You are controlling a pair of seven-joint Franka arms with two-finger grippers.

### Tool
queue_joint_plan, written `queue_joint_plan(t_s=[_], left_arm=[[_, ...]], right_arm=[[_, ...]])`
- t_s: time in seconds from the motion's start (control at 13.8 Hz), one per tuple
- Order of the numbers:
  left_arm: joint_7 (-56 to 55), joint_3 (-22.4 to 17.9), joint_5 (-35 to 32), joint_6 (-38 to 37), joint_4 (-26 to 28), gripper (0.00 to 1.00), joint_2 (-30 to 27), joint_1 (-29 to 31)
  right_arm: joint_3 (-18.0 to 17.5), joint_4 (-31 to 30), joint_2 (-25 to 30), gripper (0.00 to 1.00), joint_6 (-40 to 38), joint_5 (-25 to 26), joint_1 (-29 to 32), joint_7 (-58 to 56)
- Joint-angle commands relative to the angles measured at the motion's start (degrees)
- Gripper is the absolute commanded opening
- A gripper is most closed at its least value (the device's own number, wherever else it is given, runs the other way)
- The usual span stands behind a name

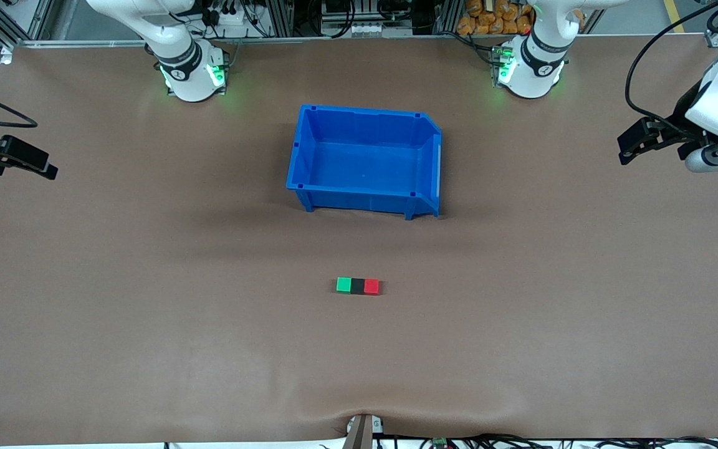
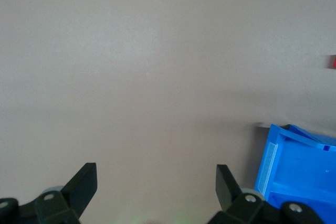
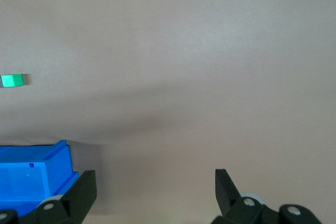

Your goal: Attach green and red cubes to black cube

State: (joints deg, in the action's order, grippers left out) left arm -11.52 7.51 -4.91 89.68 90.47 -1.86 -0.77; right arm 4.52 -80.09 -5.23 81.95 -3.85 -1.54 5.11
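Observation:
The green cube [image 1: 343, 285], black cube [image 1: 357, 285] and red cube [image 1: 371, 286] lie in one touching row on the table, black in the middle, nearer the front camera than the blue bin. The left wrist view catches only a sliver of the red cube [image 2: 333, 62], and the right wrist view shows the green cube [image 3: 11, 80]. My left gripper [image 1: 630, 144] [image 2: 156, 182] hangs open and empty over the left arm's end of the table. My right gripper [image 1: 35, 163] [image 3: 156, 187] hangs open and empty over the right arm's end.
An empty blue bin [image 1: 365, 118] [image 2: 273, 161] [image 3: 55, 163] stands mid-table between the cubes and the arm bases. Brown table surface stretches around the cube row. A small clamp [image 1: 364, 427] sits at the table's front edge.

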Motion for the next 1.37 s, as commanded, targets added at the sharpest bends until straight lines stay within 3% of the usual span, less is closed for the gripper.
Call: queue_joint_plan(t_s=[0.0, 1.3], left_arm=[[-0.2, 0.1, 0.3, -0.7, 0.4, 1.0, -1.0, 0.3], [-0.3, 0.1, 0.3, -1.5, 0.3, 1.0, -1.0, 0.3]], right_arm=[[-0.7, 0.6, -0.2, 1.0, -0.7, 0.2, 2.0, 0.3], [-1.2, 0.6, -0.3, 1.0, -0.6, 2.4, 0.5, -0.5]])
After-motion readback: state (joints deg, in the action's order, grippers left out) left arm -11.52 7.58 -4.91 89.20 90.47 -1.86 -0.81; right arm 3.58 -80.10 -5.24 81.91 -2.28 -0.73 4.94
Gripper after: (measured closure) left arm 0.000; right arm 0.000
